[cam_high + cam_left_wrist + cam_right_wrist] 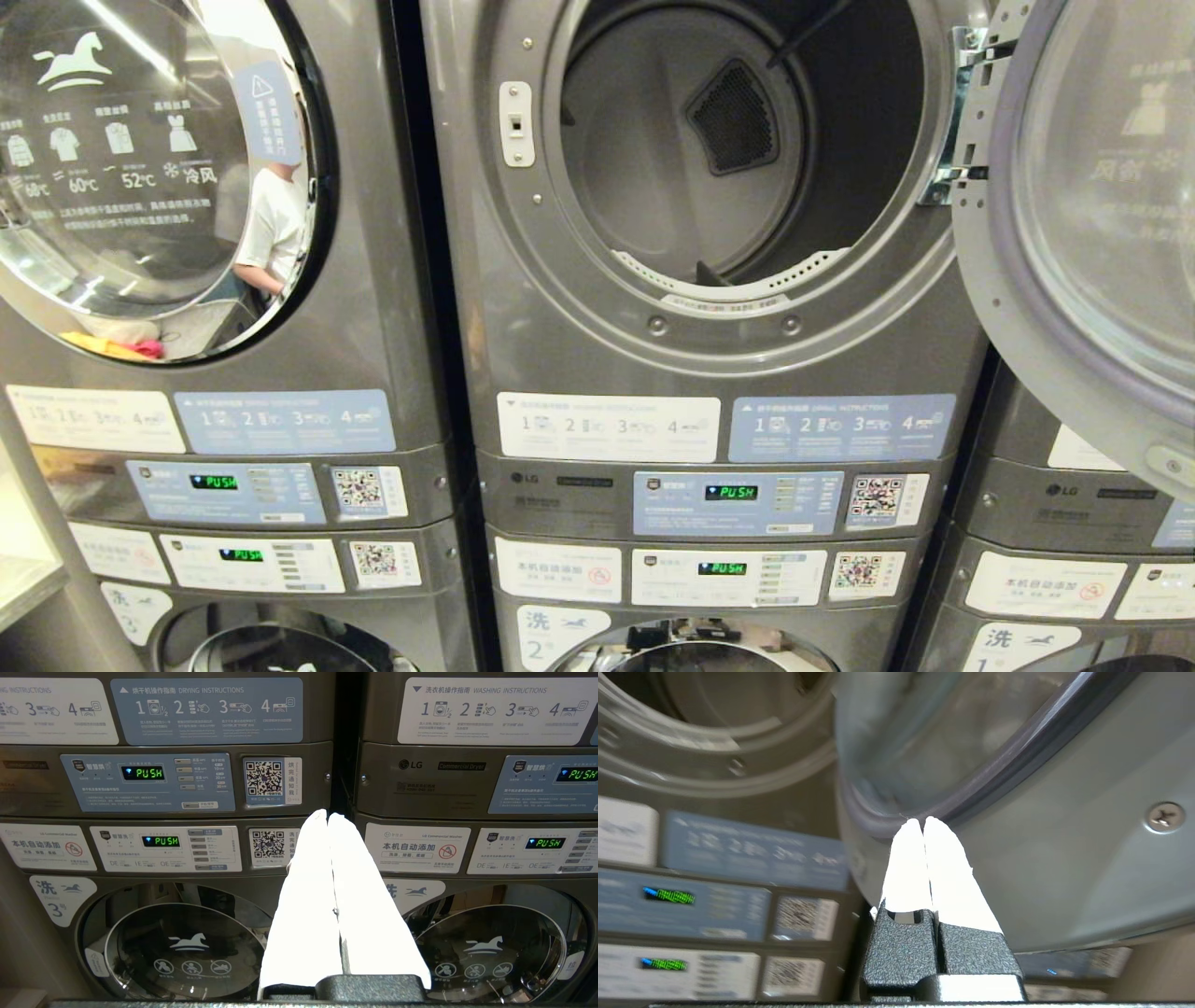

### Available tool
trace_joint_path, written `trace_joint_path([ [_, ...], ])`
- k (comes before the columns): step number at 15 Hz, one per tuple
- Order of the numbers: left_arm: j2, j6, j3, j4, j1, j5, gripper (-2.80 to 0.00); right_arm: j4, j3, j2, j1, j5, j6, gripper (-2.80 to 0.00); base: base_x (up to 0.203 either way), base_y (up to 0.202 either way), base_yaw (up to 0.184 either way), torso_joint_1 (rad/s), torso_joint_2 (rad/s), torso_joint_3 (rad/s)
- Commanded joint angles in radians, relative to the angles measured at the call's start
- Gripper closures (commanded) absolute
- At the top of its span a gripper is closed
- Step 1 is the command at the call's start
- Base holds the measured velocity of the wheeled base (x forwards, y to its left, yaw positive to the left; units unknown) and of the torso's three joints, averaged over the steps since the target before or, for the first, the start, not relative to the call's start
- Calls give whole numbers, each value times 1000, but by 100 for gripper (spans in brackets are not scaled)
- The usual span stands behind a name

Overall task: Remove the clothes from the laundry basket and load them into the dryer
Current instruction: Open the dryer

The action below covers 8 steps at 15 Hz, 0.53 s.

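The grey dryer (523,308) stands straight ahead in the head view, its round drum (691,159) bare inside. Its door (1083,215) hangs swung out to the right. Neither arm shows in the head view. My right gripper (923,820) is shut with nothing between its white fingers, its tips close under the lower rim of the open door (1064,858). My left gripper (327,815) is shut and empty too, pointing at the gap between two stacked machines at control-panel height. The laundry basket and the clothes are out of view.
A second stacked machine (392,280) stands to the left with its door shut, a person mirrored in its glass (159,168). A third machine (1055,523) stands to the right behind the open door. Control panels (738,504) and washer doors (187,947) lie below.
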<state>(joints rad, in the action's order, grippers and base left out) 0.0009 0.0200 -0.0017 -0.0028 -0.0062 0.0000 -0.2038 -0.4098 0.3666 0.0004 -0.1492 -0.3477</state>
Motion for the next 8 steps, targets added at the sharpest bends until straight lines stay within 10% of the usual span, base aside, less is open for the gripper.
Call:
trace_joint_path([
  [1, -1, 0, 0, 0, 0, 0, 0, -2, -4, 50, -3, -67, -44, 0, 0, 0, 0, 0, 0, 0],
  [8, -1, -17, 0, 0, 0, 0, 0, -2, -15, 109, -8, -324, -83, 0, 0, 0, 0, 0, 0, 0],
])
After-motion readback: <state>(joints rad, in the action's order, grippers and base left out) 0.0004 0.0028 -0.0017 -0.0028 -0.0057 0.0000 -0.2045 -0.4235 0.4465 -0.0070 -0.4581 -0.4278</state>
